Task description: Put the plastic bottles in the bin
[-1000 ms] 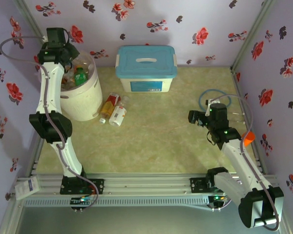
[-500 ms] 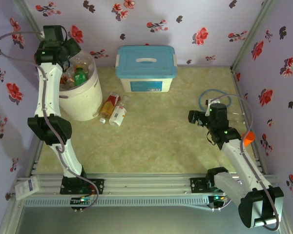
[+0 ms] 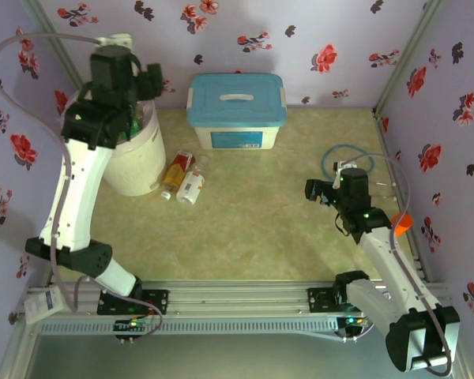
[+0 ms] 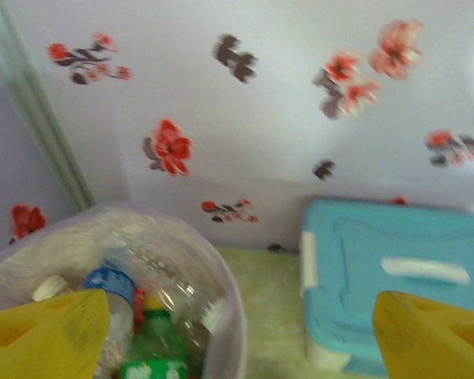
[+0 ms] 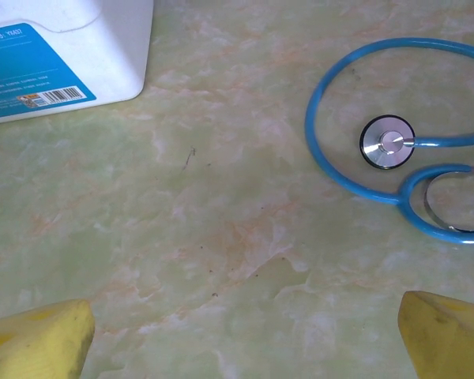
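Note:
The bin (image 3: pixel 136 164) is a round white bucket with a liner bag at the back left. In the left wrist view several plastic bottles lie inside the bin (image 4: pixel 225 292), among them a green one (image 4: pixel 154 347) and one with a blue label (image 4: pixel 110 280). Two more bottles lie on the table beside the bin, an amber one (image 3: pixel 174 172) and a clear one with a white label (image 3: pixel 191 186). My left gripper (image 3: pixel 146 81) hangs open above the bin's right rim, its yellow fingers (image 4: pixel 47 332) wide apart and holding nothing. My right gripper (image 3: pixel 316 192) is open low over bare table, far right of the bottles.
A white box with a light-blue lid (image 3: pixel 237 109) stands at the back centre, right of the bin. A blue stethoscope (image 3: pixel 346 162) lies just beyond the right gripper, and an orange object (image 3: pixel 402 222) sits at the right wall. Flowered walls close in three sides.
The left arm has lifted and swung right from over the bin's middle to its right rim, and its jaws have gone from partly open to wide open. The right arm is still.

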Available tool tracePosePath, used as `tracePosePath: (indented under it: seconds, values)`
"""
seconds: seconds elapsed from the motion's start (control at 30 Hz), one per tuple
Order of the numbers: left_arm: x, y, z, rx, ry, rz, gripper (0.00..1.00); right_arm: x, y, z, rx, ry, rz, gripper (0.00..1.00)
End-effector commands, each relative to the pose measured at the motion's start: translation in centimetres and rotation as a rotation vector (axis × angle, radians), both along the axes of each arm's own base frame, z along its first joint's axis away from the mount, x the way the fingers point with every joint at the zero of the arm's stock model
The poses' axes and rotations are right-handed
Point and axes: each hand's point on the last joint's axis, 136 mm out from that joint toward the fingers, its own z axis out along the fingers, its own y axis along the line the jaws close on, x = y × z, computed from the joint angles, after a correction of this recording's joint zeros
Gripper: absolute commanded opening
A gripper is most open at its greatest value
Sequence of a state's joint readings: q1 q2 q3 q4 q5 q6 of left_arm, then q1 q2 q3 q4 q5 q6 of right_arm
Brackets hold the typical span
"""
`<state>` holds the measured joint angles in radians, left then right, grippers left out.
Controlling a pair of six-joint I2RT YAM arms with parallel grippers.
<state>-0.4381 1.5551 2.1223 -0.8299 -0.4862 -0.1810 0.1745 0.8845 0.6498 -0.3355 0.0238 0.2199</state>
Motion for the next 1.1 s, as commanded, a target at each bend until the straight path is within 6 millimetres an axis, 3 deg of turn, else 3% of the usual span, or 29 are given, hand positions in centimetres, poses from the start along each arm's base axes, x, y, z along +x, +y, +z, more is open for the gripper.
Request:
tracePosePath:
  seconds: [0.0,0.1,0.2,0.37,0.47,0.63,0.8,0.93,1.07]
  values:
    - [-1.7,-1.8,-3.7,0.219,0.101,-0.004,0.86,-0.1,-0.3,1.5,0.015,-0.023,-0.022,0.99]
    - [-3.2,-4.4,-7.0,0.321,0.163,-0.064,0.87,-0.5,-0.5,1.4,0.007,-0.012,-0.024,0.99]
    - [-4.0,-6.8,-11.5,0.364,0.251,-0.113,0.86,-0.7,-0.7,1.5,0.002,-0.014,-0.029,0.99]
    - [-4.5,-9.6,-21.7,0.419,0.501,-0.206,0.91,-0.7,-0.6,1.9,0.009,-0.019,-0.027,0.99]
    - [-3.9,-8.9,-26.2,0.473,0.595,-0.198,0.92,-1.0,-0.5,1.9,0.011,-0.017,-0.024,0.99]
    - [-2.8,-8.9,-32.9,0.416,0.736,-0.205,0.94,-1.5,-0.8,1.7,0.001,-0.009,-0.033,0.99]
    - [-2.1,-8.2,-37.1,0.436,0.813,-0.191,0.95,-1.7,-0.9,1.8,0.002,-0.015,-0.035,0.99]
    - [-1.6,-7.3,-39.5,0.426,0.86,-0.167,0.95,-1.6,-0.8,1.9,0.002,-0.019,-0.032,0.99]
    - [-2.0,-7.8,-41.2,0.398,0.894,-0.188,0.94,-1.7,-1.0,1.8,-0.004,-0.016,-0.038,0.99]
